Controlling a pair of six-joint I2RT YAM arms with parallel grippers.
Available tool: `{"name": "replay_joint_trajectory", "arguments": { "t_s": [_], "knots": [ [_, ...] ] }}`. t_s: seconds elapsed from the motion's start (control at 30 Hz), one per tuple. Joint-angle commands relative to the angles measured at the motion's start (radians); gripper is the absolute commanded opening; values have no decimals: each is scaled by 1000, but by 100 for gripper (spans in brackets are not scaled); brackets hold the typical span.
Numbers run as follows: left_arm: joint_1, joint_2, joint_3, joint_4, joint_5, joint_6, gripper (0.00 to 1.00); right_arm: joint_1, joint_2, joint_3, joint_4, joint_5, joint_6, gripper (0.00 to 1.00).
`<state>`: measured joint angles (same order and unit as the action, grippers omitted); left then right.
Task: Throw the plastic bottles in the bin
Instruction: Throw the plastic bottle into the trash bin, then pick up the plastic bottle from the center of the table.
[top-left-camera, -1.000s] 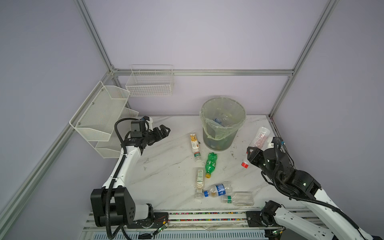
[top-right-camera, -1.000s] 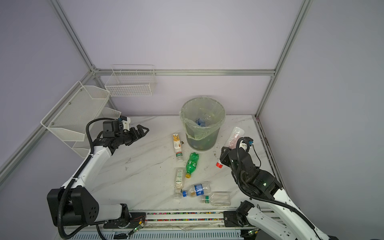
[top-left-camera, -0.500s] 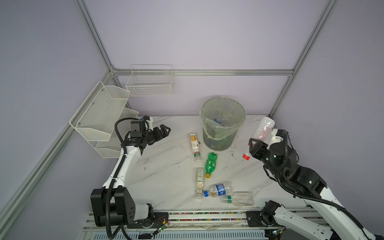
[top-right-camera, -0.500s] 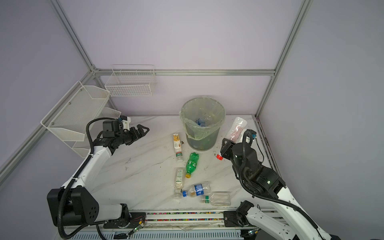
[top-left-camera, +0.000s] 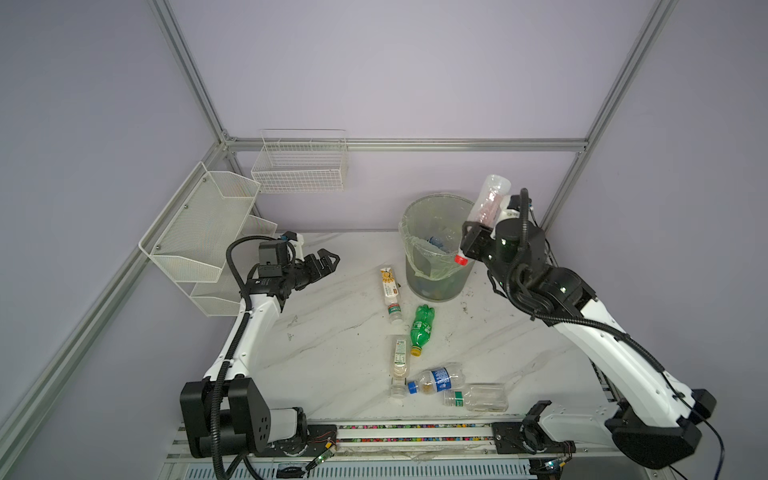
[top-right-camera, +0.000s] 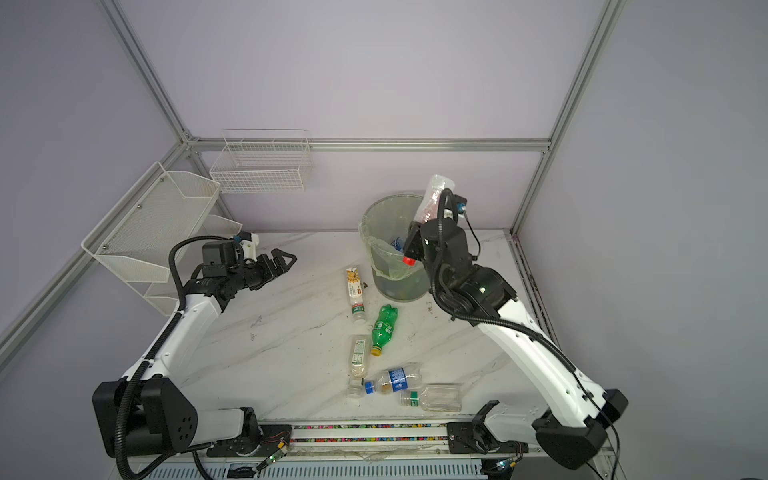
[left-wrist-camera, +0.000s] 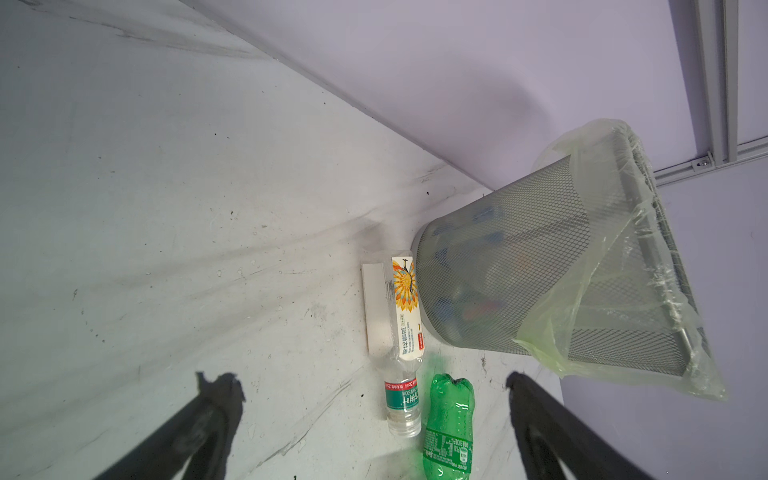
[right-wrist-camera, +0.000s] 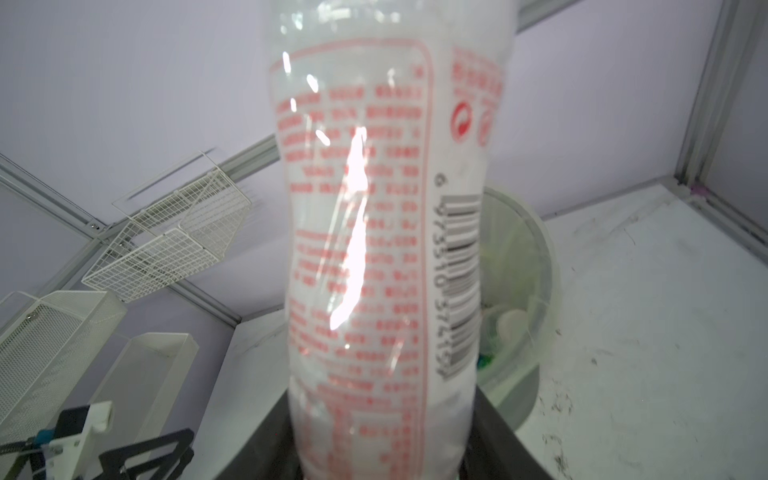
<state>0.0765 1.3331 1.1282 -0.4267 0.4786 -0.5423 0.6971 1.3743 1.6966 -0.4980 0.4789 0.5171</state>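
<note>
**A:** Right gripper (top-left-camera: 471, 244) is up at the bin (top-left-camera: 434, 286) rim, jaws clamped on the red-label bottle (top-left-camera: 487, 203), cap down, base tilted high!

**B:** And the left gripper (top-left-camera: 332, 264)?

**A:** Wide open, nothing in it, hovering above the table (top-left-camera: 332, 353) beside the baskets (top-left-camera: 199, 232).

**B:** What's down there?

**A:** Green bottle (top-left-camera: 422, 328) lying just in front of the bin, four more strung toward the near edge.

Green bottle (top-left-camera: 422, 328), red-printed clear bottle (right-wrist-camera: 374, 249), grey mesh bin (top-left-camera: 432, 286), white marbled table (top-left-camera: 332, 353).
</note>
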Motion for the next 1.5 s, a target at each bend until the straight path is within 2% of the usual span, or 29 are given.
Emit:
{"name": "replay_joint_trajectory", "arguments": {
  "t_s": [0.0, 0.03, 0.1, 0.13, 0.27, 0.5, 1.07, 1.2, 1.47],
  "knots": [
    [15, -18, -28, 36, 24, -10, 100, -95, 237, 236, -105, -89, -55, 73],
    [20, -21, -23, 23, 10, 0, 100, -129, 309, 324, -181, -149, -49, 80],
    [33, -31, -14, -2, -22, 16, 100, -136, 380, 448, -291, -102, -29, 86],
    [39, -38, -15, -3, -30, 18, 100, -135, 379, 446, -288, -102, -24, 88],
    [46, -55, -31, 23, -23, 12, 100, -142, 290, 334, -197, -109, -61, 90],
    [47, -39, -28, 23, 0, 0, 100, -142, 26, 68, -51, -110, -49, 97],
    [40, -51, -74, 92, 59, -32, 100, -142, -459, -469, -156, -141, 113, 97],
    [1, -52, -83, 111, 55, -33, 100, -142, -527, -585, -181, -161, 174, 97],
    [-115, -105, -94, 49, -67, -35, 100, -142, -580, -735, -185, -207, 221, 97]
  ]
}}
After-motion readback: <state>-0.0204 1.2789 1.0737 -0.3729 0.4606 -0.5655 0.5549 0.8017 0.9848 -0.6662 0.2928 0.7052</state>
